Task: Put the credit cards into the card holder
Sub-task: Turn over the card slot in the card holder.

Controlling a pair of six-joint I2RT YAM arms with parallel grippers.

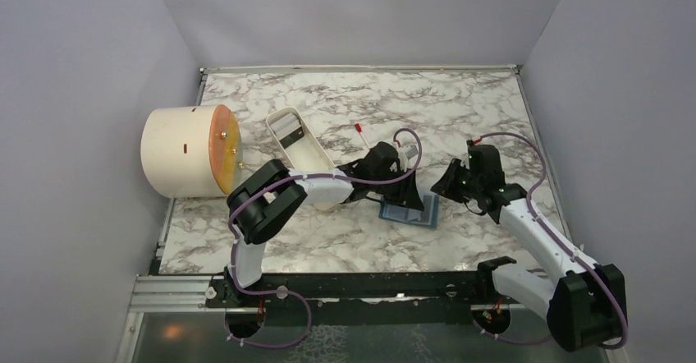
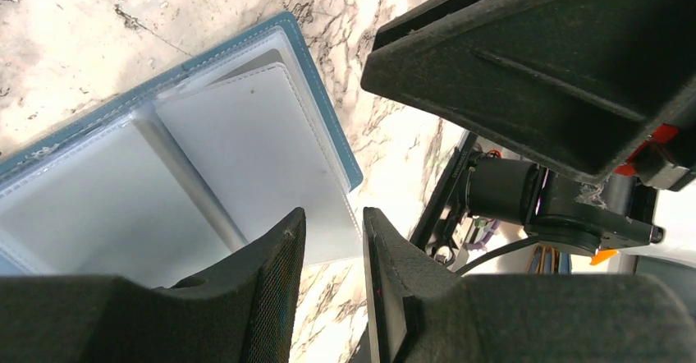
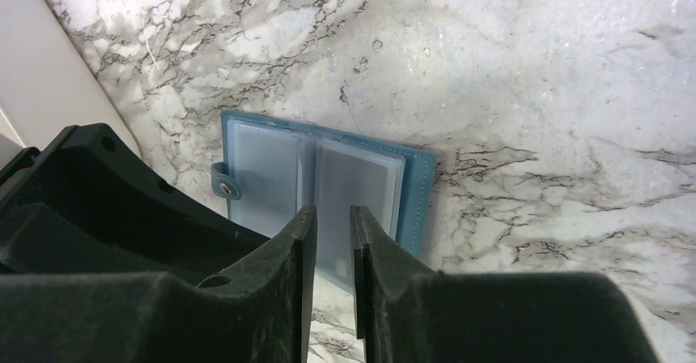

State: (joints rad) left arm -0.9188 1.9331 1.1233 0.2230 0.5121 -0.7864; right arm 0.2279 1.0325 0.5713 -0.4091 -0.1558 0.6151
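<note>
Left pincer (image 2: 334,222): fingers a little apart with nothing seen between them. The tips hang over the corner of the holder's pale pocket, and I cannot tell whether they touch it.
Right pincer (image 3: 332,215): fingers parted by a narrow slot, nothing pinched. The tips stand by the holder's far right corner, and contact cannot be told.
Card holder (image 1: 406,213): teal-blue, lying open and flat on the tabletop with its pockets up. It is right of the middle, with the left pincer over its far side and the right pincer just beside its right edge.
Snap tab (image 3: 223,185): small teal tab with a round metal snap, sticking out from the holder's left edge in the right wrist view.
Grey pocket panel (image 3: 353,186): in the holder's right half, slightly skewed against the cover's stitched edge. Whether a card lies inside cannot be told.
Tabletop (image 1: 328,244): white marble pattern with grey veins.
Left arm (image 1: 271,203): bent at the elbow, reaching across the tray's near end to the holder.
Right arm (image 1: 542,236): reaching from the lower right toward the holder.
Cream cylinder (image 1: 176,153): on its side at the tabletop's left edge, well apart from the holder.
Orange face (image 1: 223,149): round end of the cylinder, turned toward the middle.
White oval tray (image 1: 289,131): long, between the cylinder and the left pincer, its near end hidden by the left arm.
Red-tipped stick (image 1: 359,127): beyond the left pincer, too small to tell more.
</note>
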